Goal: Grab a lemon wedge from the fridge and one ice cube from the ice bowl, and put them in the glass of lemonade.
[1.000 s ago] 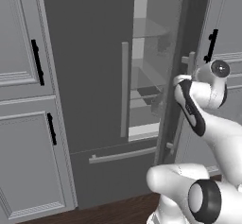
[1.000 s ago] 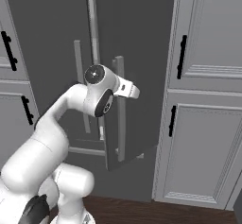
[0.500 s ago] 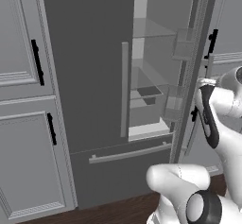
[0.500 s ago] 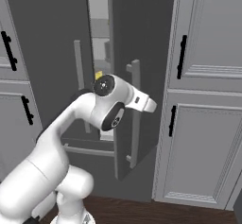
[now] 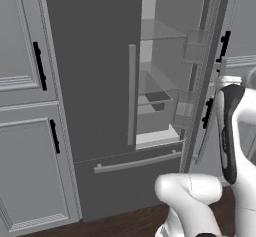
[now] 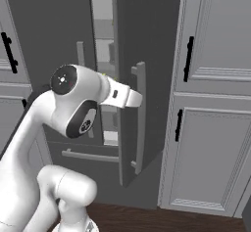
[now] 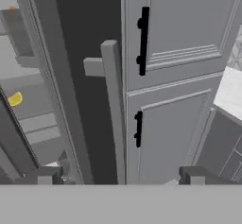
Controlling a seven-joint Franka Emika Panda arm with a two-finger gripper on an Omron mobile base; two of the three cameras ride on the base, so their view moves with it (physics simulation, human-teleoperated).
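One lemon wedge [image 7: 15, 99] lies on a light shelf inside the fridge [image 5: 95, 81], near its open right door's inner edge; the gripper [image 7: 120, 176] stands spread, empty, in front of that door's bar handle [image 7: 113, 109].

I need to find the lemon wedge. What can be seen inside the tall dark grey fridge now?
Inside the tall dark grey fridge: clear shelves, a dark object, and a small yellow piece, probably the lemon wedge. The closed left door covers the rest.

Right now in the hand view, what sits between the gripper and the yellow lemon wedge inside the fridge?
In the hand view, the edge of the open fridge door stands between the gripper and the lemon wedge; the door's bar handle rises just ahead of the fingertips.
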